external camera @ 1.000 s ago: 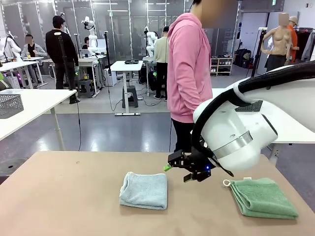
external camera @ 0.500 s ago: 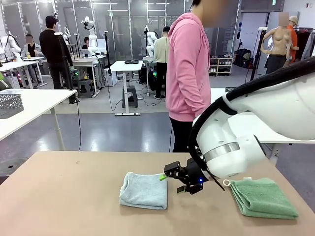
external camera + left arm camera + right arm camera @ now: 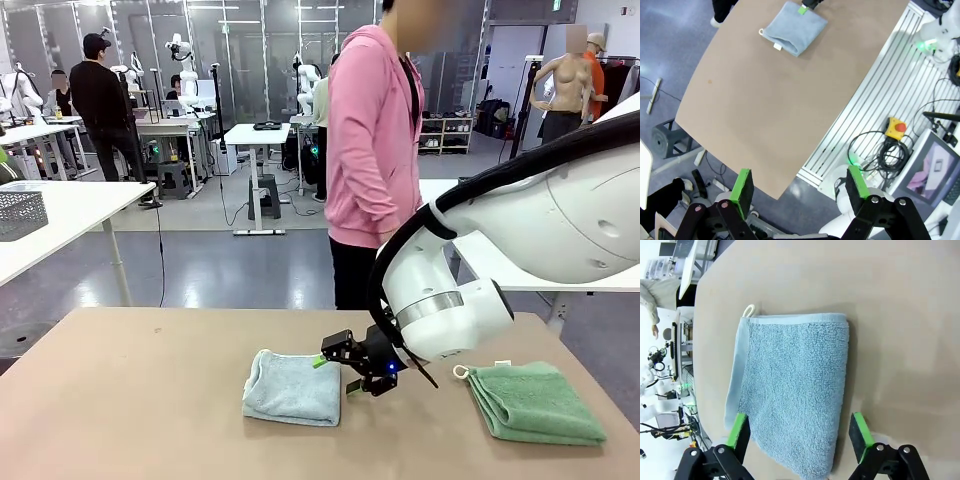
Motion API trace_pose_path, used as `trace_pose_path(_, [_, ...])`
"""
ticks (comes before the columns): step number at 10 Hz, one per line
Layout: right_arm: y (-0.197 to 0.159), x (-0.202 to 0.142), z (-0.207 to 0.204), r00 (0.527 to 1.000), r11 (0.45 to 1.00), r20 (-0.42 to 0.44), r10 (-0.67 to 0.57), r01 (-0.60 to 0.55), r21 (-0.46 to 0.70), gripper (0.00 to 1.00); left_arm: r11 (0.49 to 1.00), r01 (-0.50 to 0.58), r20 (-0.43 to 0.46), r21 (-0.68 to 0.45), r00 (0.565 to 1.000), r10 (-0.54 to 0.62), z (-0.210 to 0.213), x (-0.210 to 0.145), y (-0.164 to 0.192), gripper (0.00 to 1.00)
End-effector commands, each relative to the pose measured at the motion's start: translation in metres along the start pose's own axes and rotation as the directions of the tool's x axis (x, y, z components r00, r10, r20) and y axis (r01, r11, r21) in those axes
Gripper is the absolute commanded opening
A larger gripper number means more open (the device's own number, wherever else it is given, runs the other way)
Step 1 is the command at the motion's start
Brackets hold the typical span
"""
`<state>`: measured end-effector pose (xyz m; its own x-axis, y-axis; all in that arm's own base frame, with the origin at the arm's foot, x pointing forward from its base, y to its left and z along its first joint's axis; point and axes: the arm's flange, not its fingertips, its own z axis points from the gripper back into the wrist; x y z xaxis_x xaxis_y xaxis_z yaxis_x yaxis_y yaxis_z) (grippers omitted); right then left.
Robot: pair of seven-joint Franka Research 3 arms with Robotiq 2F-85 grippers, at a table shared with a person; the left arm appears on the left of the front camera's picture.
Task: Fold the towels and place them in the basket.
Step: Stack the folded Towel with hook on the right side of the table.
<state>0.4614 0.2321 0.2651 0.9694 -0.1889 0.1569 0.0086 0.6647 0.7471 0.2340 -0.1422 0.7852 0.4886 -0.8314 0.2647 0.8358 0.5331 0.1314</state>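
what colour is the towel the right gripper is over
Pale blue-grey towel, clearest in the right wrist view.

White lab tables (image 3: pixel 60 215), grey floor (image 3: pixel 230 270)

The right arm (image 3: pixel 500 260) was glossy white with a silver joint band, a black cable, and a black gripper (image 3: pixel 336 371) with green pads (image 3: pixel 860 430).
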Motion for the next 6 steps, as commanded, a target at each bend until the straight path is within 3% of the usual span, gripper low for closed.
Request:
trace_pose_path(1, [0.006,0.002,-0.011,1.0,1.0,0.007,-0.014,0.014,-0.005,1.0,1.0,-0.01,0.002,0.008,1.0,0.01,0.002,-0.001,-0.001,0.93])
trace_pose_path(6, [0.01,0.006,-0.023,0.999,0.999,-0.008,-0.041,0.041,-0.027,1.0,1.0,-0.01,0.002,0.008,1.0,0.01,0.002,-0.001,-0.001,0.93])
